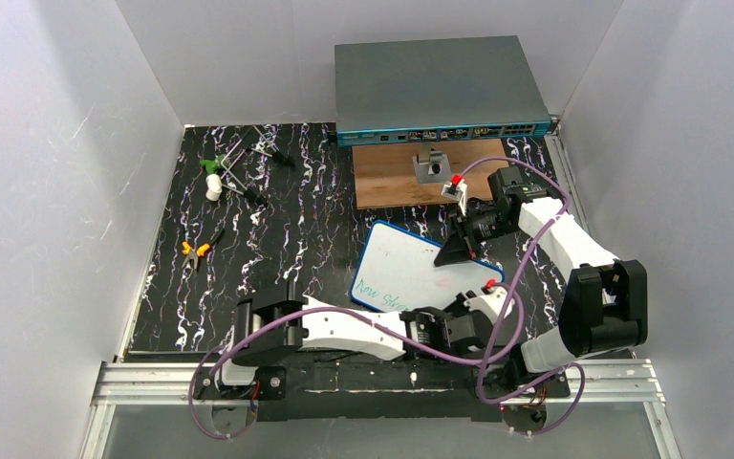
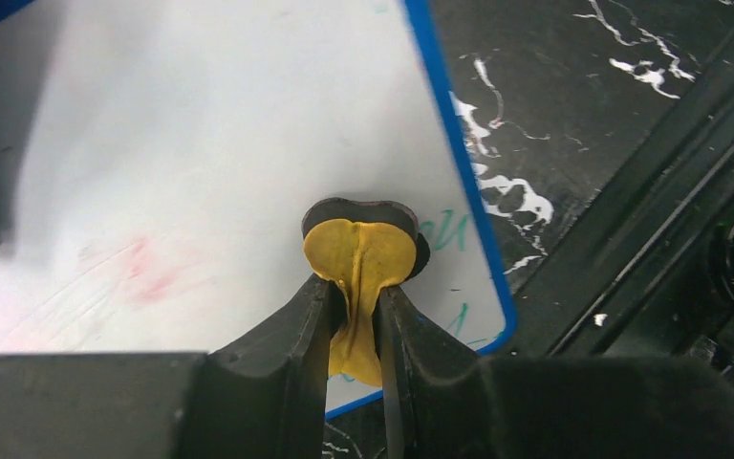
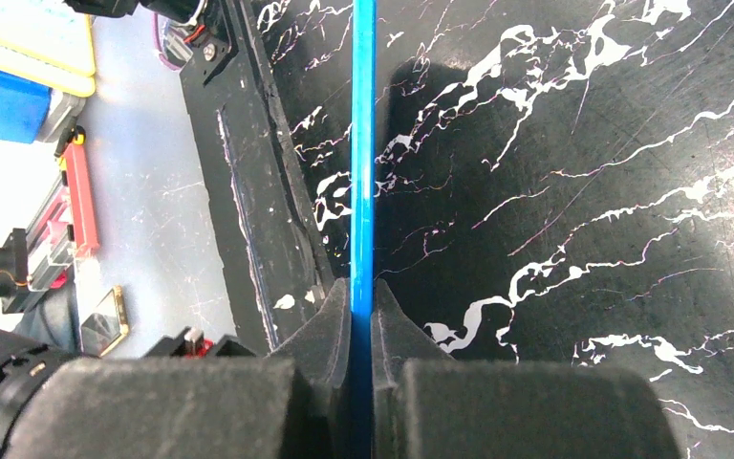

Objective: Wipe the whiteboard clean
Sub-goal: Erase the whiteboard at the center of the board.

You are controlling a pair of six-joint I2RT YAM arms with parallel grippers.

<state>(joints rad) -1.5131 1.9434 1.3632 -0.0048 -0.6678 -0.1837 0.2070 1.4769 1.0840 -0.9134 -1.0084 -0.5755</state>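
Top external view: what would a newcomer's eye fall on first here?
The whiteboard, bright on the black marbled table at the centre. The left arm's fingers pinch a yellow eraser pad at its near edge by green writing, while the right arm's fingers clamp its blue rim.

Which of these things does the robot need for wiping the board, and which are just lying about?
In use: whiteboard; yellow wiping pad, pinched in left claw; right claw, clamped on the whiteboard's blue rim.
Lying about: grey box with ports; wooden board; metal bracket; orange-handled pliers.
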